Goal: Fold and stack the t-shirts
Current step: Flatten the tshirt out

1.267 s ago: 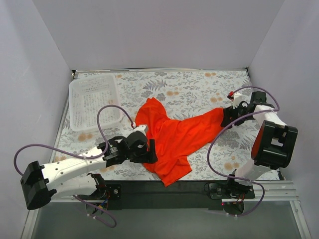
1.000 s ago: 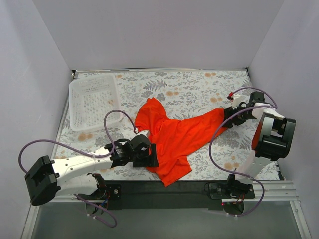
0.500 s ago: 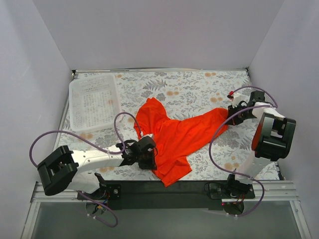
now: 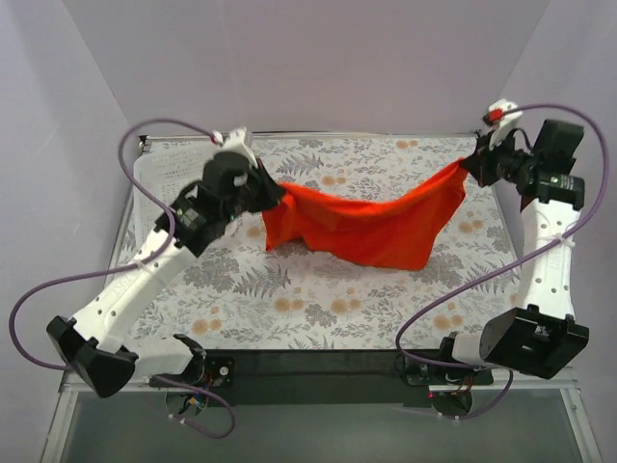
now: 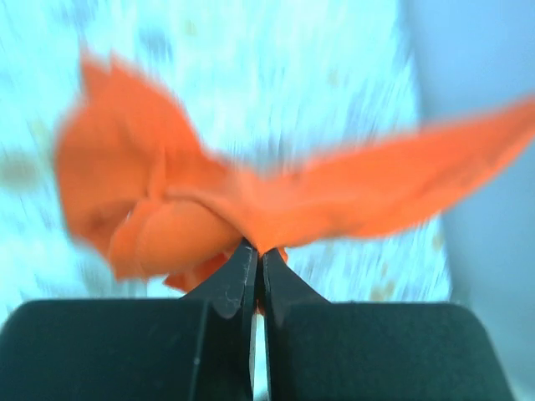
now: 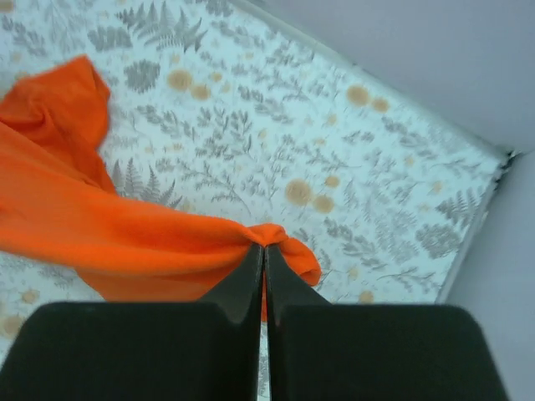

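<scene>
The step in hand is the spreading: both arms hold the shirt [image 4: 371, 227] up off the table [image 4: 337, 309], stretched between them so that it hangs as a sagging band above the far half of the top. The left gripper [image 4: 262, 190] pinches a bunched end at the left, its jaws shut tight on a fold of fabric; the right gripper [image 4: 472, 166] clamps the other end the same way, high near the far right corner. Fabric comes out right at both sets of fingertips and the rest droops below and between. Next, I judge, the arms should lower together under tension to lay it flat and unwrinkled before any fold
</scene>
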You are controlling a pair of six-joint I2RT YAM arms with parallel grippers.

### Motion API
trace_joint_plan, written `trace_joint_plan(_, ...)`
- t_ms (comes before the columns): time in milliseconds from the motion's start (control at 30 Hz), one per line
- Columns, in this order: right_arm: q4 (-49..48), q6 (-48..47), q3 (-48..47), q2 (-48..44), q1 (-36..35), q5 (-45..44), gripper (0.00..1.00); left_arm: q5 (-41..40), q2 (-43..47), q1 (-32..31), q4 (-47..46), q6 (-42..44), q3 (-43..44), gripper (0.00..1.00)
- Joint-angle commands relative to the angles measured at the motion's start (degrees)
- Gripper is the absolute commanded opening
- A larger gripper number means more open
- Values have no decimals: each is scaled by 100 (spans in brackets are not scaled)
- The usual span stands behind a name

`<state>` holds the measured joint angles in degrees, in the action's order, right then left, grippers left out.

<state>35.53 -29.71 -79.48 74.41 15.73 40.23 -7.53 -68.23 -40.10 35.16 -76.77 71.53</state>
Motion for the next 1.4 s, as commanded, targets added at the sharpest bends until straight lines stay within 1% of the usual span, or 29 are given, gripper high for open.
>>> trace_joint_plan(0, -388, 1027, -1843, 378, 9, 319, 1, 58, -839, 765, -149, 1058, 1894, 0)
trace_joint_plan(33, -554, 1499, -2260, 555, 1, 302, 1, 137, -1189, 1036, -167, 1207, 3005, 0)
trace_joint_plan(100, -652, 1941, -3297, 1229, -8, 153, 1, 208, -2252, 1240, -115, 1261, 4328, 0)
trace_joint_plan(133, -957, 2274, -4033, 1399, -8, 56, 1, 252, -2587, 1415, -88, 1244, 5596, 0)
trace_joint_plan(167, -1247, 2469, -4144, 1479, -8, -66, 1, 269, -2878, 1504, -149, 1218, 6044, 0)
trace_joint_plan(200, -1537, 2610, -4215, 1541, 1, -242, 1, 322, -3150, 1566, -358, 1165, 6222, 0)
trace_joint_plan(233, -1819, 2689, -4381, 1550, 1, -252, 1, 392, -3118, 1706, -630, 1051, 6172, 0)
trace_joint_plan(267, -1900, 2742, -4409, 1533, 9, -244, 1, 514, -3048, 1750, -1129, 894, 5980, 0)
trace_joint_plan(300, -1944, 2752, -4383, 1367, 18, -209, 1, 742, -2882, 1760, -1317, 883, 5874, 0)
trace_joint_plan(333, -1979, 2726, -4296, 1226, 27, -191, 1, 762, -2759, 1760, -1432, 875, 5803, 0)
trace_joint_plan(367, -2128, 2656, -3842, 1051, 44, -156, 1, 997, -2610, 1760, -1581, 935, 5689, 0)
trace_joint_plan(400, -2207, 2551, -3507, 614, 71, -51, 1, 1164, -2443, 1760, -1634, 980, 5227, 0)
trace_joint_plan(433, -2260, 2419, -3147, 375, 71, -15, 1, 1253, -1962, 1760, -1670, 1041, 4909, 0)
trace_joint_plan(467, -2278, 2252, -2265, 129, 80, 46, 1, 1332, -1705, 1760, -1713, 1111, 4445, 0)
trace_joint_plan(500, -2270, 1824, -1795, -378, 97, 177, 1, 1577, -1372, 1760, -1731, 1129, 3483, 0)
trace_joint_plan(533, -2261, 1594, -1190, -645, 115, 239, 1, 1788, -777, 1760, -1758, 1121, 2821, 0)
trace_joint_plan(567, -2235, 1296, -166, -926, 141, 283, 1, 1955, -423, 1760, -1784, 1077, 2240, 0)
trace_joint_plan(600, -1973, 701, 402, -1416, 150, 353, 1, 2122, -132, 1751, -1784, 868, 964, 0)
trace_joint_plan(633, -1779, 304, 842, -1629, 150, 363, 1, 2629, 358, 1751, -1784, 779, 394, 0)
trace_joint_plan(667, -1508, -14, 1247, -1806, 159, 380, 1, 2834, 563, 1733, -1715, 647, -125, 0)
trace_joint_plan(700, -1061, -687, 2034, -2086, 168, 207, 1, 3088, 739, 1725, -1723, 376, -757, 0)
trace_joint_plan(733, -813, -989, 2355, -2341, 176, -30, 1, 3569, 1036, 1698, -1705, 260, -1694, 0)
trace_joint_plan(833, -338, -1798, 3524, -2773, 203, -418, 1, 4012, 1442, 1672, -1618, 23, -3104, 0)
trace_joint_plan(933, -91, -2169, 4236, -3327, 203, -717, 1, 4031, 1786, 1663, -1135, 74, -3522, 0)
trace_joint_plan(967, -64, -2335, 4352, -3476, 203, -814, 1, 4005, 1804, 1663, -786, 110, -3601, 0)
trace_joint_plan(1033, 32, -2547, 4546, -3504, 203, -1052, 1, 4040, 1787, 1654, -494, 171, -3654, 0)
trace_joint_plan(1200, 1349, -3750, 4433, -3381, 203, -815, 1, 3944, 1699, 1654, 201, 189, -3681, 1)
trace_joint_plan(1333, 2194, -4629, 4292, -3547, 203, -806, 1, 3978, 1524, 1645, 527, 312, -3707, 8)
trace_joint_plan(1367, 2326, -4753, 4275, -3591, 203, -893, 1, 4013, 1497, 1637, 649, 373, -3725, 20)
